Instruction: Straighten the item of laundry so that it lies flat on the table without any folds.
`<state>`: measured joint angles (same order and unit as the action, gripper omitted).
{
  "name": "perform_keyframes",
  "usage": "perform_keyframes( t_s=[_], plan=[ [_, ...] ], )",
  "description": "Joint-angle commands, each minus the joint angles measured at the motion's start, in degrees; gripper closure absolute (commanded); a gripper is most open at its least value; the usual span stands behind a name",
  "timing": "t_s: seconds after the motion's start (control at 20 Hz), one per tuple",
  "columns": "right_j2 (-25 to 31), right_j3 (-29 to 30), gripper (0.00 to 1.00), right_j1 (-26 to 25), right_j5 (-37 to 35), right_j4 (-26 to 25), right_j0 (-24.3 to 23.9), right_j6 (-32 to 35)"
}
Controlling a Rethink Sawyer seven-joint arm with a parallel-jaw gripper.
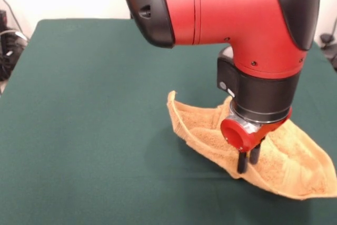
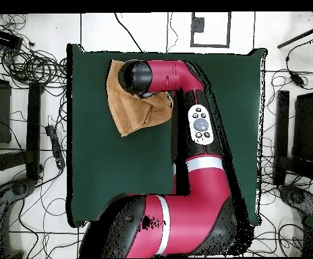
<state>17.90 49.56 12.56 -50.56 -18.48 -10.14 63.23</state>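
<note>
Near the green desk's edge, the orange-tan towel lies crumpled, one side raised in a ridge. The gripper is away from that fold, fingers close together in the towel's middle.

**Occlusions and cut-offs, both views**

Front view: the arm runs off the top edge and hides the table's far right part. The towel's right tip is cut by the right edge; its middle lies behind the wrist. The gripper shows two dark fingers set close together, tips sunk in the cloth; grip unclear.

Overhead view: the arm's head covers the gripper and part of the towel.
</note>
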Motion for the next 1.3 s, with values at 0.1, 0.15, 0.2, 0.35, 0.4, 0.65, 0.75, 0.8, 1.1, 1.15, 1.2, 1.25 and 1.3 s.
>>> perform_keyframes(
  t_s=[0.1,0.15,0.2,0.35,0.4,0.65,0.75,0.8,1.1,1.15,1.2,1.25,1.3],
  plan=[
    [1.0,1.9,0.00,-3.4,-7.5,2.4,0.4,6.0],
    [0.9,1.9,0.00,-3.4,-7.5,2.3,0.4,6.1],
    [0.9,1.9,0.00,-3.4,-7.5,2.3,0.4,6.2],
    [1.2,1.5,0.00,-3.6,-7.0,2.2,0.5,6.0],
    [1.8,0.7,0.00,-3.7,-6.1,1.9,0.6,4.7],
    [1.0,1.8,0.00,-1.4,-7.4,2.4,1.1,6.4],
    [0.8,4.3,0.00,0.9,-7.1,2.8,0.9,6.8],
    [0.5,5.5,0.00,2.0,-7.0,2.9,0.7,7.3],
    [-0.2,11.7,0.00,8.7,-8.4,4.2,-0.9,6.5],
    [-0.3,12.6,0.00,9.7,-8.6,4.4,-1.1,6.5],
    [-0.5,13.4,0.00,10.4,-8.4,4.5,-1.3,6.5],
    [-0.5,13.7,0.00,10.6,-8.0,4.4,-1.5,6.0],
    [-0.5,13.1,0.00,10.2,-7.8,4.3,-1.5,5.8]
  ],
)
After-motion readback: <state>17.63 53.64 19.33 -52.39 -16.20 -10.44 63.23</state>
